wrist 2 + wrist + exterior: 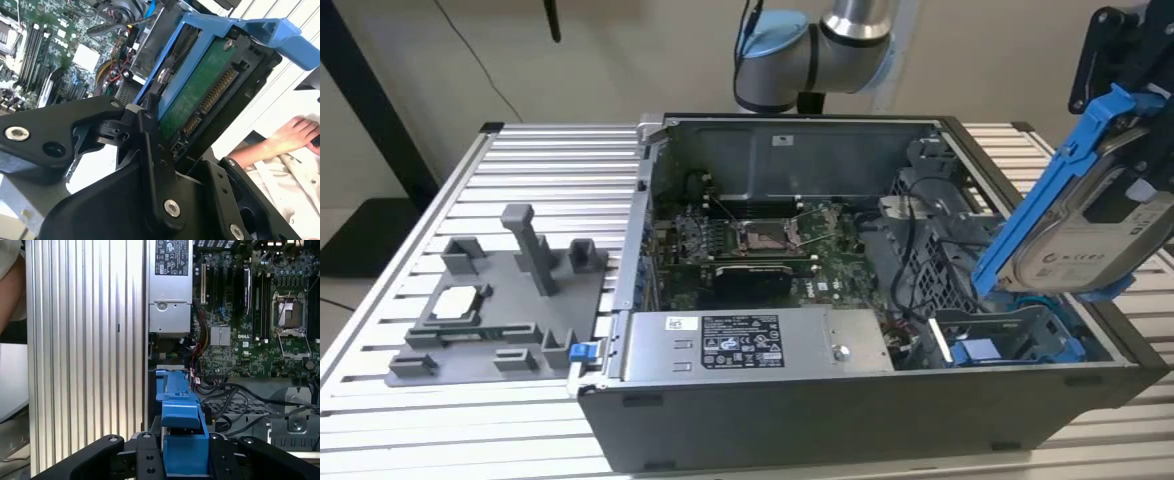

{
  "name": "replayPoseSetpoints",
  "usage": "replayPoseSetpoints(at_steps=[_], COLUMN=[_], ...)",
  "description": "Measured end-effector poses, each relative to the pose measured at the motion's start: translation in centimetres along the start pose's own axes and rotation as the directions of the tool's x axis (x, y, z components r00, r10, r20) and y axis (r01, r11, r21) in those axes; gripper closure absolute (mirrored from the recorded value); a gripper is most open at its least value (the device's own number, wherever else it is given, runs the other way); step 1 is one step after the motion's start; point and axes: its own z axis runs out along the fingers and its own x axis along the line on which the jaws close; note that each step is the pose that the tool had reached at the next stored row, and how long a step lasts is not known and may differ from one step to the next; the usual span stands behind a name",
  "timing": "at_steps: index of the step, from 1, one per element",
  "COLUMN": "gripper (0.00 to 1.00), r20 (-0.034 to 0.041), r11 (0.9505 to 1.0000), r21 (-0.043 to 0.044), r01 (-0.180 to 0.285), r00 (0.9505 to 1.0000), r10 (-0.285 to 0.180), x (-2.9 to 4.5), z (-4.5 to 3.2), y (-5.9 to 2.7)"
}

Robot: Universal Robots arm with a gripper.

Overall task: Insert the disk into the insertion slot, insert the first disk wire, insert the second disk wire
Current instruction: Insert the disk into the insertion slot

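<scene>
The claw (pixel 186 460) is clenched on the disk (pixel 1101 235), which is gripped by its blue frame between the black fingers (pixel 147 460). The disk is held tilted in the air just above the insertion slot (pixel 1014 340), at the exterior view's right end of the open computer case (pixel 787 420). A person's hand (pixel 295 135) is seen beyond the disk.

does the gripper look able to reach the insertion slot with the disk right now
Probably yes: the gripper holds the disk tilted just above the insertion slot, whose top looks open; black cables lie beside it.
</scene>
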Motion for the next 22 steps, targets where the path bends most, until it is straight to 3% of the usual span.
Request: replayPoseSetpoints(at_steps=[22], gripper=[1.00], r20=[-0.0001], r11=[1.0000], r21=[0.0000], r01=[0.000], r00=[1.0000], r10=[0.000], x=[-0.07], z=[3.97], y=[-0.96])
